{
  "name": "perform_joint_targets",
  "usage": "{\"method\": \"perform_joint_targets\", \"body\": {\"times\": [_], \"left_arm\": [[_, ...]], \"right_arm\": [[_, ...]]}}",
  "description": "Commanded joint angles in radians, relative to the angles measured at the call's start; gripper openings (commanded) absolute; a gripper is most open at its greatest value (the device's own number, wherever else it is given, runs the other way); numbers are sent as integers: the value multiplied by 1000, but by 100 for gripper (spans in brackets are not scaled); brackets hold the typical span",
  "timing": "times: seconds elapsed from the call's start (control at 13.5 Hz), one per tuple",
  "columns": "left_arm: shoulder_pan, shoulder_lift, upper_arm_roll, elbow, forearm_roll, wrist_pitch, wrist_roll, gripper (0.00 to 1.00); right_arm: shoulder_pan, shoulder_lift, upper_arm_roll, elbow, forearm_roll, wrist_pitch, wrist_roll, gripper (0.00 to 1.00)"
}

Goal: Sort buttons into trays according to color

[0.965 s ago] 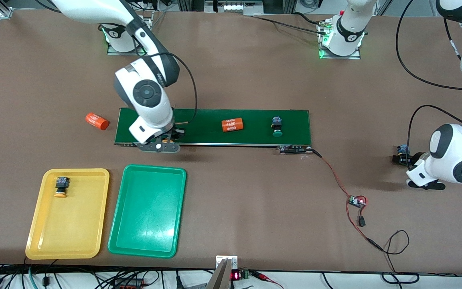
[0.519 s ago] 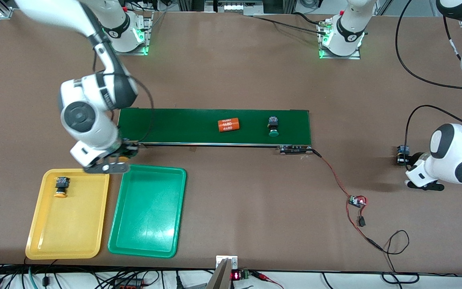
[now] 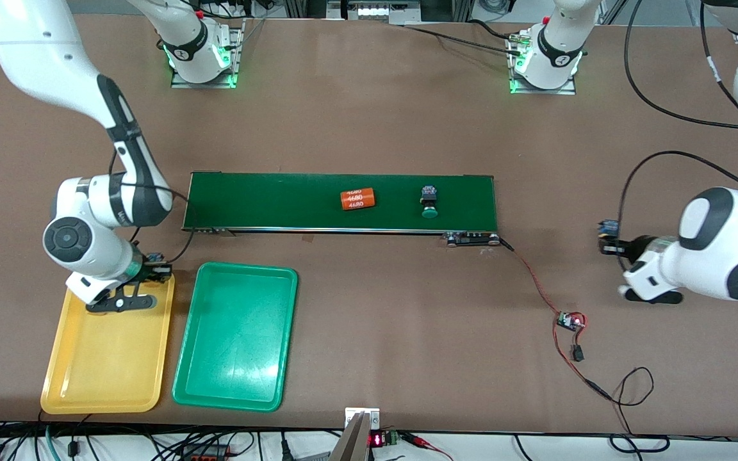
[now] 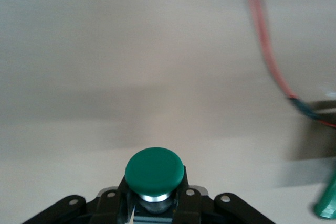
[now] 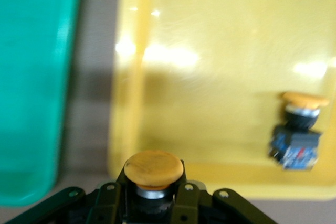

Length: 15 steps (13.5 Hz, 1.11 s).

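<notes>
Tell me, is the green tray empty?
Empty. The green tray shows only its bare floor; one green button lies on the belt, another in the left hand.

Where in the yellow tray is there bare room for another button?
The yellow tray is bare toward the front camera, bordered by its rim and the green tray. Its farther end is crowded: the right gripper, jaws shut on a yellow button, hangs over it near a second yellow button. The left gripper holds a green button over bare table.
</notes>
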Motion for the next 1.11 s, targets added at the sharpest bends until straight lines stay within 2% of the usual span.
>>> {"method": "perform_joint_targets", "body": {"times": [0.0,0.22,0.37,0.59,0.67,0.74,0.82,0.89,0.96,1.04], "left_arm": [[-131,-5,-25,-3,-27,-44,-118,24],[-251,1,-34,-4,-119,-14,-286,24],[-322,10,-33,-10,-120,-9,-334,24],[-354,15,-31,-93,-120,44,-359,25],[-345,15,-31,-125,-120,101,-362,31],[-351,16,-31,-142,-120,135,-373,55],[-353,16,-31,-142,-120,144,-391,94],[-344,12,-33,-139,-120,141,-410,100],[-339,4,-36,-130,-120,131,-416,100],[-336,-9,-39,-124,-120,117,-416,100]], "right_arm": [[-14,48,-56,33,6,64,-129,7],[-54,83,-64,40,6,168,-213,7],[-61,105,-64,42,7,210,-220,13],[-60,113,-64,42,10,227,-210,19],[-57,117,-64,42,10,228,-203,19],[-57,120,-64,46,12,233,-201,19],[-55,125,-64,47,12,247,-201,23],[-57,129,-64,45,13,264,-201,48],[-57,132,-62,45,21,280,-200,87],[-57,133,-64,45,45,296,-209,94]]}}
